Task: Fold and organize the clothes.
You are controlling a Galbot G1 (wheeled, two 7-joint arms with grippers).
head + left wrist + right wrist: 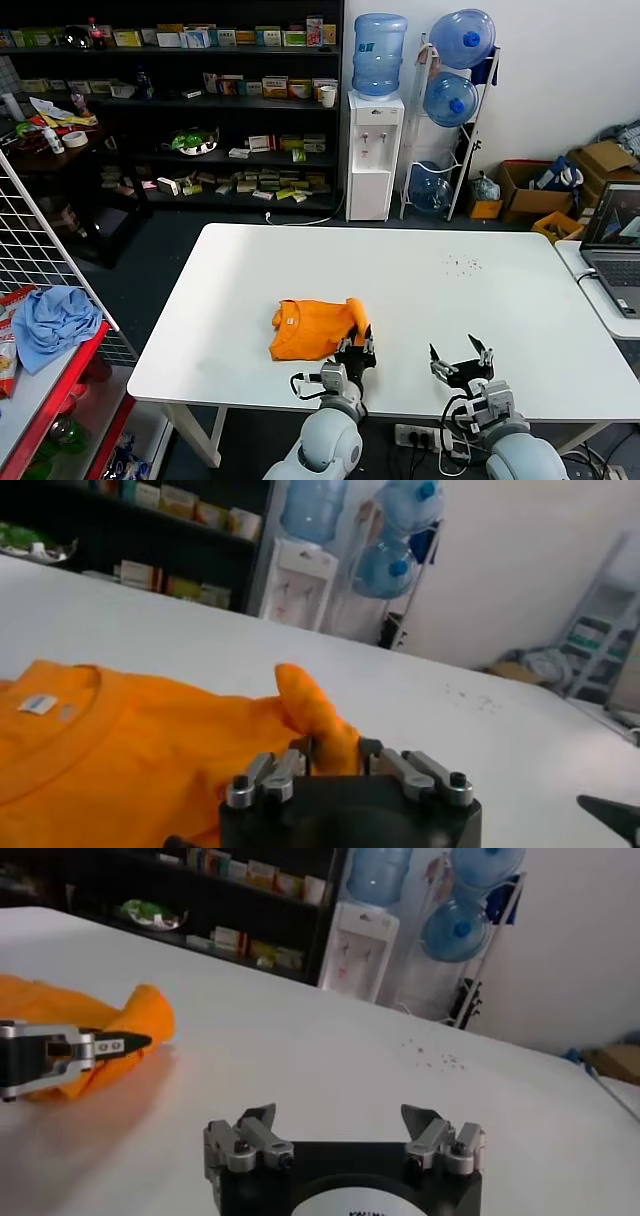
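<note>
Jaws of left gripper (338, 763) straddle raised T-shirt (312, 329) fold, near table (420, 300) edge.

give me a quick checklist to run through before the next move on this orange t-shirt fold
1. Orange T-shirt lies fully on the white table, near its front edge: ok.
2. Shirt is a flat, tidy fold: not ok; a raised flap stands bunched at its right edge.
3. Left claw is free of the cloth: not ok; the flap sits between its fingers.
4. Left claw grip state, holding or letting go: cannot tell.
5. Right claw open, empty, apart from the shirt: ok.
6. Bare table around the shirt for the next fold: ok.
</note>
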